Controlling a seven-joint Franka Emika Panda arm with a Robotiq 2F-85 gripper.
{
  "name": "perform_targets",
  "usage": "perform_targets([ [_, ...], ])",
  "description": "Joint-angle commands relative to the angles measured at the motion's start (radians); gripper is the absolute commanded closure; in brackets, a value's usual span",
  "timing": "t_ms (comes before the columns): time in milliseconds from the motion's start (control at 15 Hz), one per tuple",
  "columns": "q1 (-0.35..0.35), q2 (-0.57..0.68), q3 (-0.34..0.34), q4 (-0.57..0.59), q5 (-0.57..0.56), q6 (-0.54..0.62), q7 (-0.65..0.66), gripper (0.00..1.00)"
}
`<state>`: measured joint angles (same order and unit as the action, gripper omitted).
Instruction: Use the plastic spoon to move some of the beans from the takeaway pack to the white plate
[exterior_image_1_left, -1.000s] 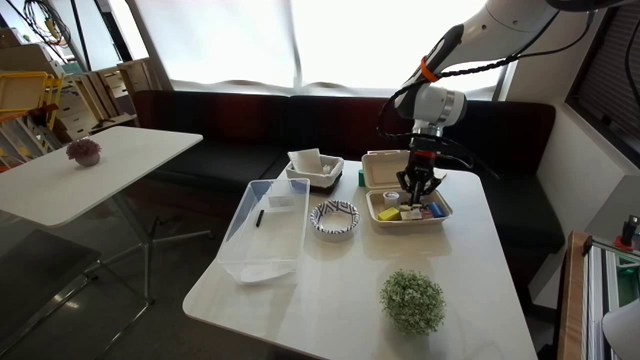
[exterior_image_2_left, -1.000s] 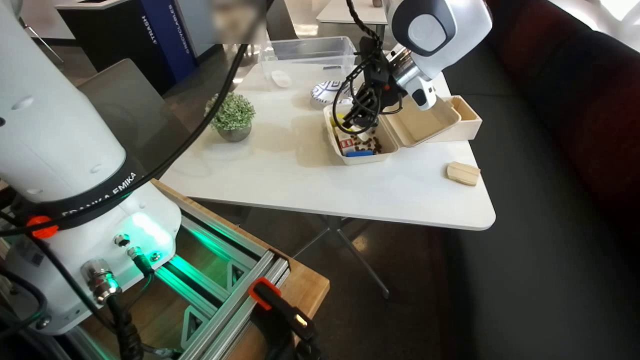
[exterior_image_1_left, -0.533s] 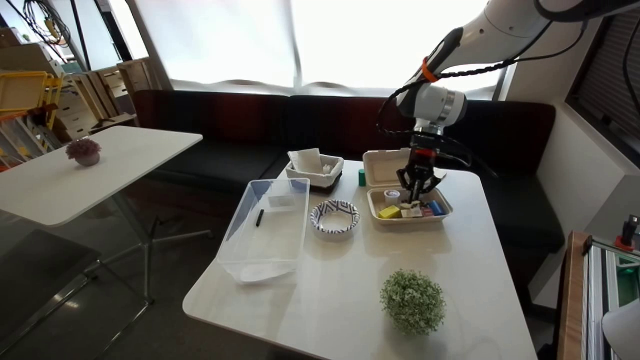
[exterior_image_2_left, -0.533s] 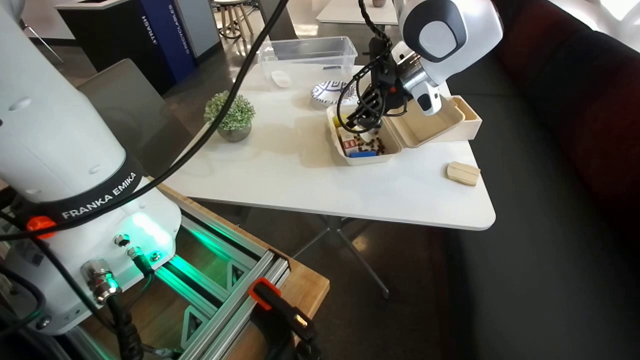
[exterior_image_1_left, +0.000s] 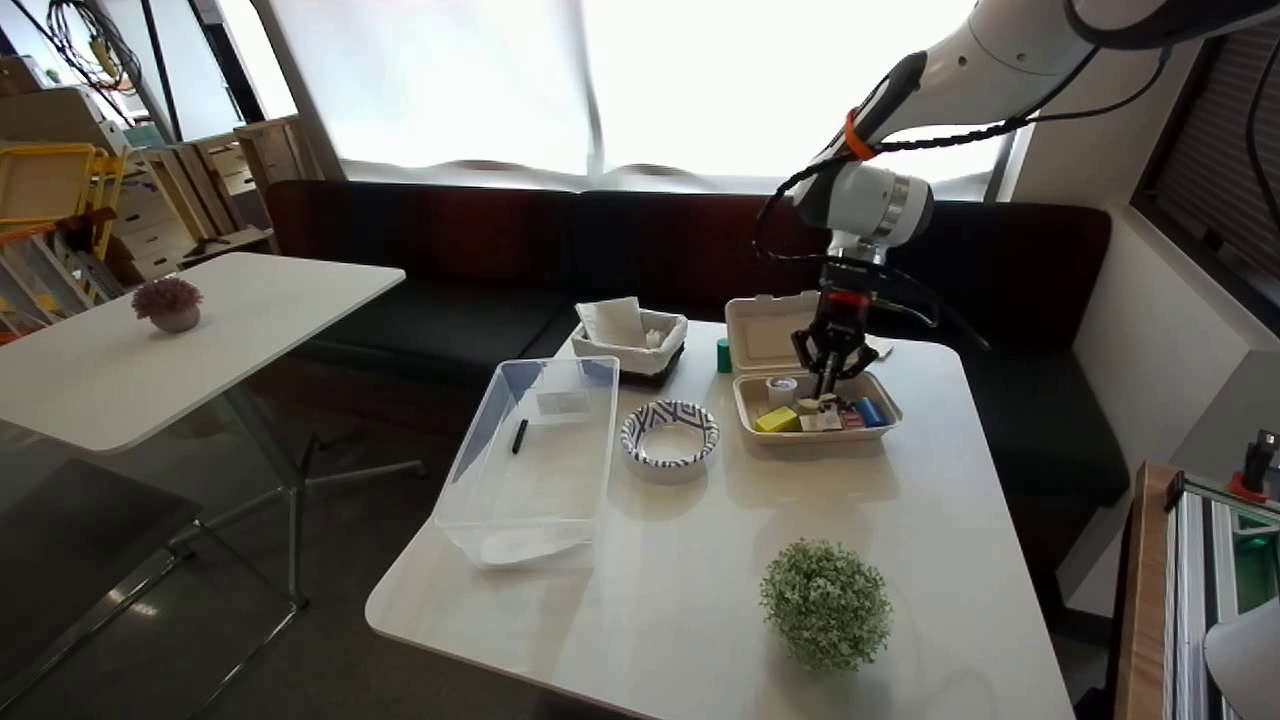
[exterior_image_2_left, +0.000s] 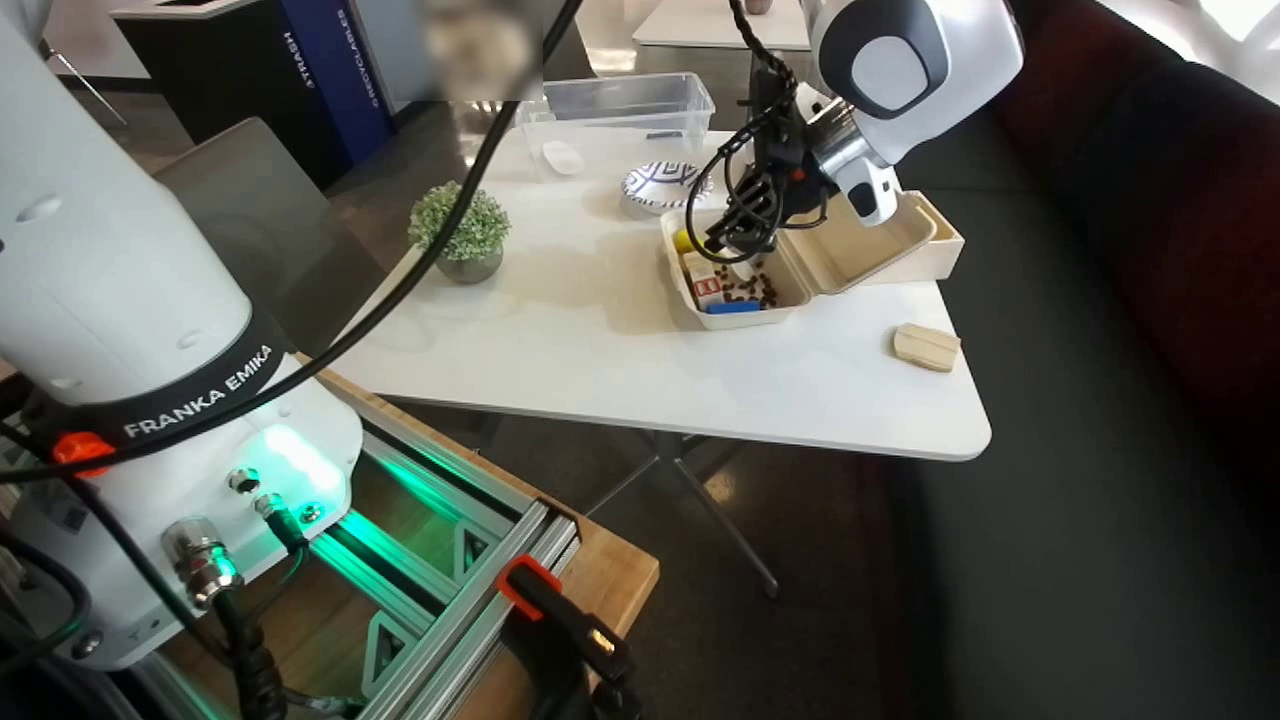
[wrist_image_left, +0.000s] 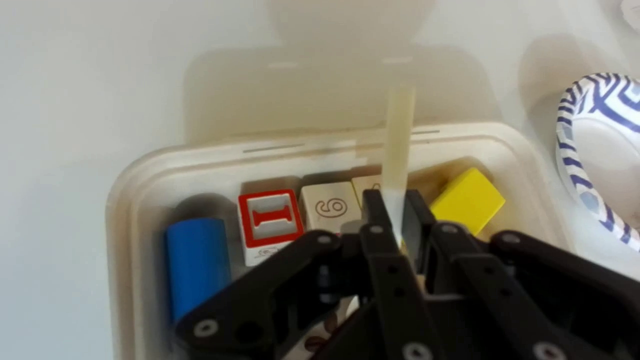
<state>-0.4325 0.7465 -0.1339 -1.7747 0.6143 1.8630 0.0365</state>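
Observation:
The takeaway pack (exterior_image_1_left: 815, 441) is a cream clamshell with its lid open, also seen in an exterior view (exterior_image_2_left: 685, 303) and the wrist view (wrist_image_left: 120, 280). Dark brown beans (exterior_image_2_left: 752, 290) lie in it; a few show in the wrist view (wrist_image_left: 315, 343). My gripper (wrist_image_left: 392, 205) is over the pack, shut on the handle of the white plastic spoon (wrist_image_left: 398, 140). The spoon's bowl end (exterior_image_2_left: 741, 268) is down inside the pack; whether it holds beans cannot be told. The white plate (exterior_image_1_left: 670, 448), deep with a blue zigzag rim, stands beside the pack, also seen in the wrist view (wrist_image_left: 600, 150).
The pack also holds a yellow block (wrist_image_left: 470, 200), a blue cylinder (wrist_image_left: 197, 265), small boxes (wrist_image_left: 271, 222) and a white cup-like thing (exterior_image_1_left: 781, 388). A clear bin (exterior_image_1_left: 530, 470), a plant (exterior_image_1_left: 826, 605), a napkin basket (exterior_image_1_left: 635, 350) and a wooden block (exterior_image_2_left: 926, 347) are on the table.
My gripper and the spoon have shifted slightly toward the bench side. The pack has slid a little the same way. The spoon stays held.

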Motion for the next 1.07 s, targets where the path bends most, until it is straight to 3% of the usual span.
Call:
perform_targets([
  [0,0.002,0.029,-0.009,0.031,0.023,-0.005,0.008,0.97],
  [1000,0.006,0.069,-0.031,0.062,0.009,0.040,0.010,0.97],
])
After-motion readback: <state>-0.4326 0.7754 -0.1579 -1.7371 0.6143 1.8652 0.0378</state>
